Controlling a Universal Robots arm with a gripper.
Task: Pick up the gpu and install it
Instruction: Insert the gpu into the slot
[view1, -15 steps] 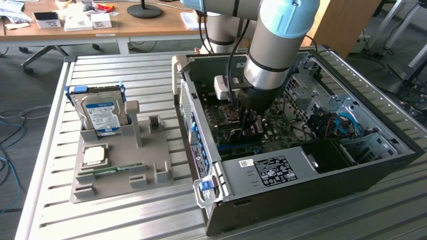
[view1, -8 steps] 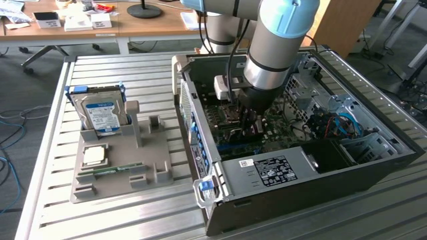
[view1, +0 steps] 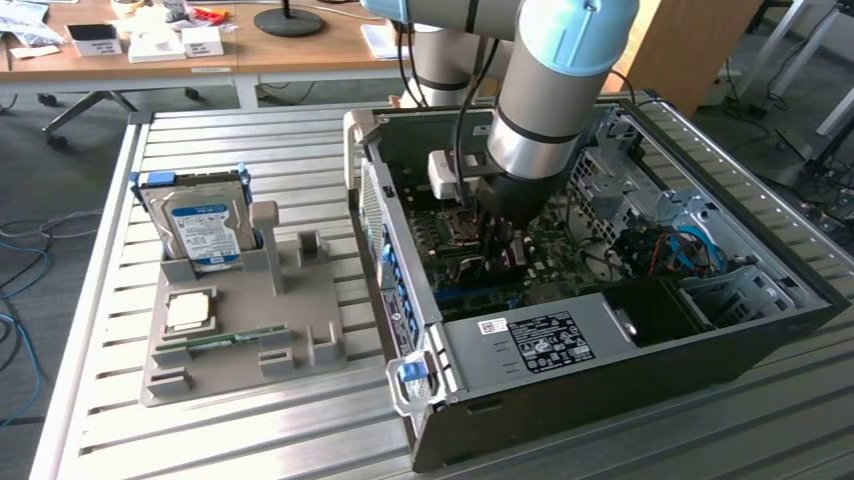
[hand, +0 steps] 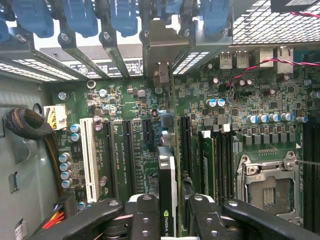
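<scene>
In the wrist view I see the gpu (hand: 168, 172) edge-on: a thin dark card with a green logo near my fingers. Its silver bracket (hand: 161, 52) reaches up to the case's rear slot openings. My gripper (hand: 168, 220) is shut on the card, with black fingers (hand: 144, 216) on either side. The card stands upright over the motherboard (hand: 125, 100), among the long black expansion slots (hand: 128, 155). I cannot tell whether it sits in a slot. In the exterior view the gripper (view1: 502, 250) reaches down inside the open computer case (view1: 601, 360).
A white slot (hand: 89, 155), memory sticks (hand: 207, 160) and the CPU socket (hand: 270, 185) flank the card. Blue bracket latches (hand: 75, 15) line the case rear. Outside the case, a grey holder (view1: 247, 350) carries a hard drive (view1: 203, 228), a processor (view1: 187, 312) and a memory stick (view1: 227, 338).
</scene>
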